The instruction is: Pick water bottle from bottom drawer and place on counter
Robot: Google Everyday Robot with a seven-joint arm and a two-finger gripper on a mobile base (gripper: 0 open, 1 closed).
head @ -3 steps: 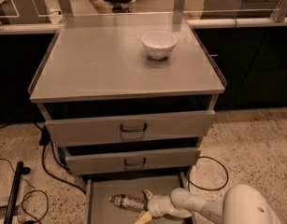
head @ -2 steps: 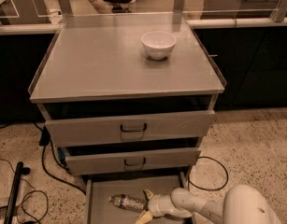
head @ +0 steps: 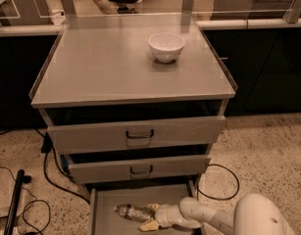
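The water bottle [head: 131, 211] lies on its side on the floor of the open bottom drawer [head: 103, 219], its cap end pointing left. My gripper [head: 150, 217] reaches into the drawer from the right, low over the floor. It is open, with one finger at the bottle's right end and the other lower, toward the drawer front. The bottle's right end lies at the mouth of the jaws and rests on the drawer floor. The counter [head: 106, 67] is the grey cabinet top above.
A white bowl [head: 166, 46] stands at the counter's back right. Two upper drawers [head: 135, 133] with dark loop handles are partly pulled out and overhang the bottom drawer. Black cables [head: 47, 170] lie on the floor at left. My arm's white housing [head: 258, 219] fills the bottom right.
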